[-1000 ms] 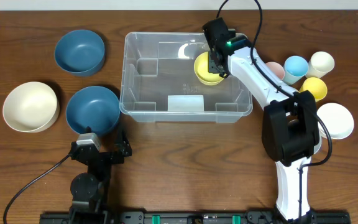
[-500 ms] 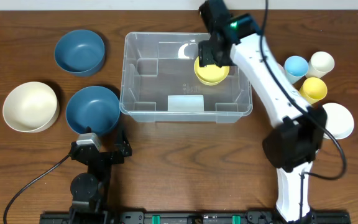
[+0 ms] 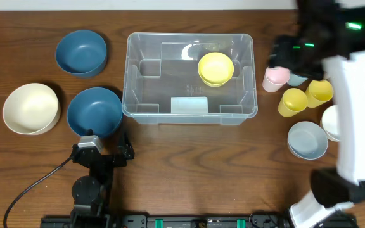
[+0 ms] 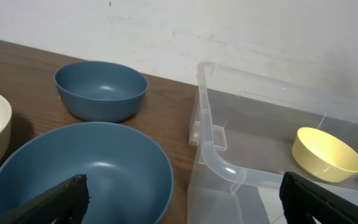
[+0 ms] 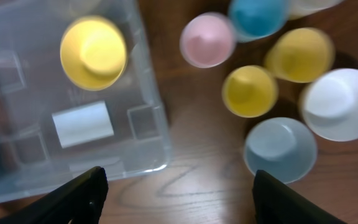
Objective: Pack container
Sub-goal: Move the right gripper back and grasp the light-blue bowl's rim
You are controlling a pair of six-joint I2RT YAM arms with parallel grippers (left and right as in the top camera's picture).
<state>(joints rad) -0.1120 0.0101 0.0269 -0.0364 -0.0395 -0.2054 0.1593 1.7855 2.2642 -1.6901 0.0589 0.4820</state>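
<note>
The clear rectangular container (image 3: 132, 76) stands mid-table with a pale label (image 3: 189, 105) on its near side. A yellow bowl (image 3: 215, 68) lies inside it at the far right, also in the right wrist view (image 5: 93, 53) and the left wrist view (image 4: 327, 154). My right gripper (image 3: 293, 50) is open and empty, high above the cups to the right of the container (image 5: 142, 118); its fingers (image 5: 176, 186) frame bare table. My left gripper (image 3: 100, 155) is open and empty, low at the front left, facing a blue bowl (image 4: 79, 174) and the container's corner (image 4: 213, 149).
Right of the container stand a pink cup (image 3: 275, 79), two yellow cups (image 3: 292, 101) (image 3: 319, 92), a pale blue bowl (image 3: 307, 139) and a white bowl (image 3: 331, 123). At the left are two blue bowls (image 3: 81, 52) (image 3: 94, 111) and a cream bowl (image 3: 32, 109).
My right gripper was at the yellow bowl in the container. It has let go, risen and swung right over the cups. The bowl stays in the container. The left arm has not moved.
</note>
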